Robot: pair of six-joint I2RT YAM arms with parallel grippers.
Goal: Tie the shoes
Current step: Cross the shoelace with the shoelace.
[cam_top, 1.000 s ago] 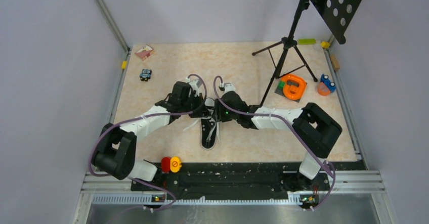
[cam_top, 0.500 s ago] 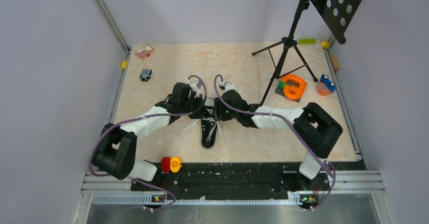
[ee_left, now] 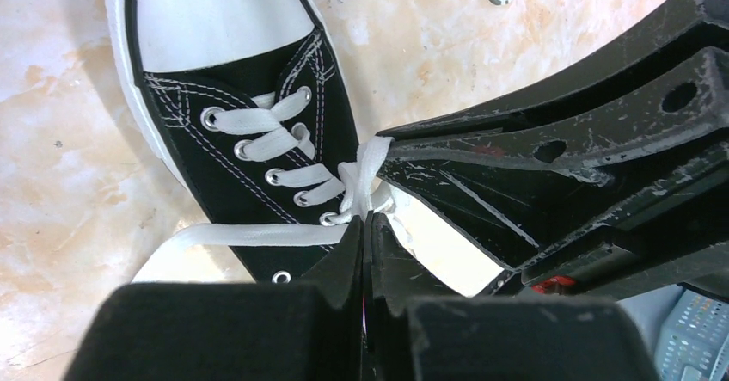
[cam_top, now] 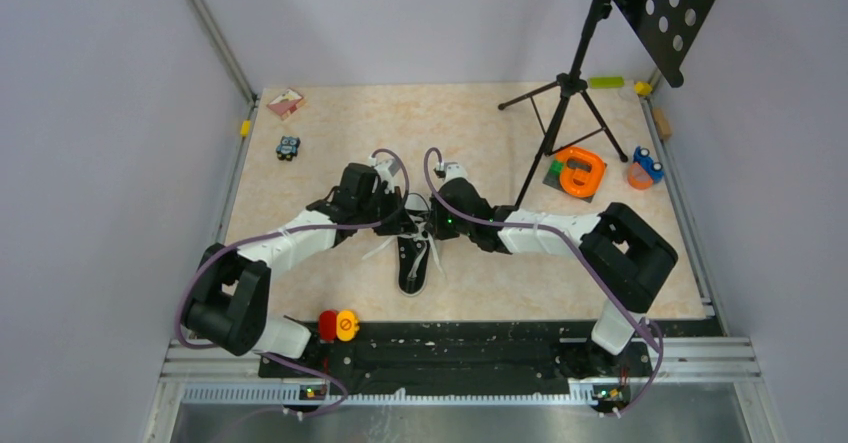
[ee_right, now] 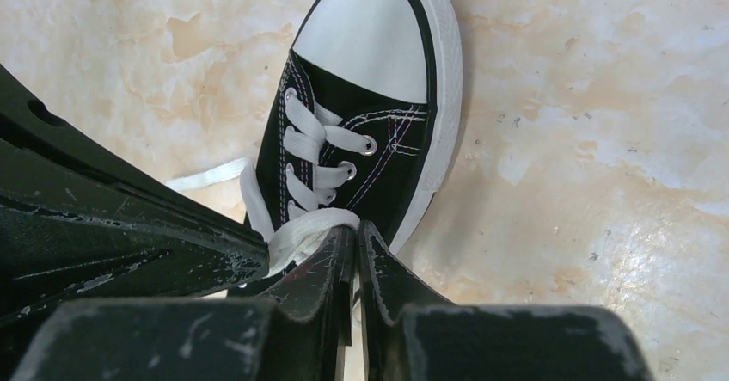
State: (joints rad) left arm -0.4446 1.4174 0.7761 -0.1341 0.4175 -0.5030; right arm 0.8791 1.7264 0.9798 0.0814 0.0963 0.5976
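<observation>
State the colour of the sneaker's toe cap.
The toe cap is white, clearest in the right wrist view.

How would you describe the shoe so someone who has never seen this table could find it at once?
On the beige marbled table, look at the middle, where the two arms meet. The sneaker lies there, its white laces pinched by the left gripper and the right gripper. It alone is black with a white toe cap; the loose items are small and colourful.

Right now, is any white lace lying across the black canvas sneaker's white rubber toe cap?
No, the white rubber toe cap is entirely bare.
</observation>
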